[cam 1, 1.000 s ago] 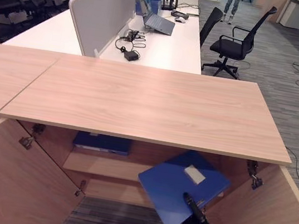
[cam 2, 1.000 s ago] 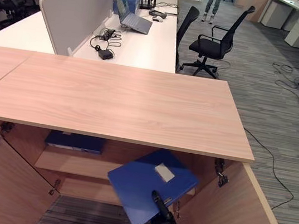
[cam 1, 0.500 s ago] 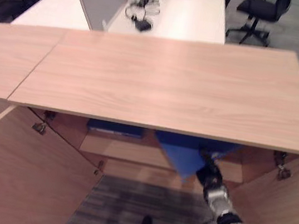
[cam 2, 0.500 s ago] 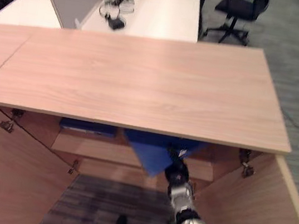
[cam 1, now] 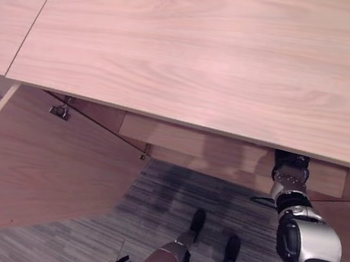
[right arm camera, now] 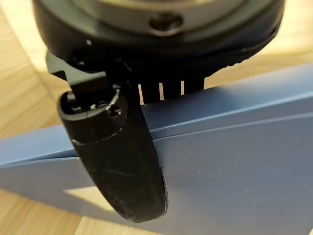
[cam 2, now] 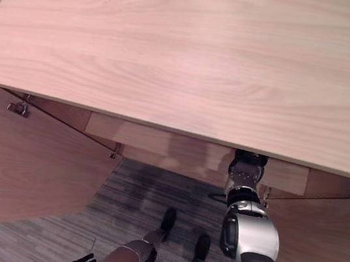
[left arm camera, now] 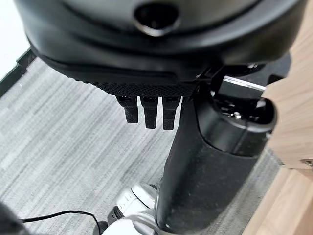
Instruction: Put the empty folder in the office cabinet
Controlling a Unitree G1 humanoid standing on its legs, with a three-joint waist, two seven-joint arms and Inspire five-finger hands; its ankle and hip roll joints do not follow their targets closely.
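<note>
Since a second ago the camera has tipped steeply downward, and the right arm has pushed forward: the blue folder, then hanging in plain sight in front of the open cabinet, has gone in under the wooden top (cam 1: 207,50) and is hidden from the head views, where the arm disappears beneath the top's front edge. In the right wrist view the right hand (right arm camera: 117,161) pinches the folder (right arm camera: 234,161), thumb curled over its upper face and fingers behind it, with pale wood of the cabinet interior around it. The left hand (left arm camera: 149,110) hangs low beside the body over the grey carpet (left arm camera: 63,142), its fingers open and holding nothing. The open cabinet door (cam 1: 45,164) stands swung out on the left.

The step in hand looks like the insertion itself, near its end. Next would come lowering the folder until it rests on a shelf, then loosening the thumb and drawing the arm straight back, clear of the top's edge.
</note>
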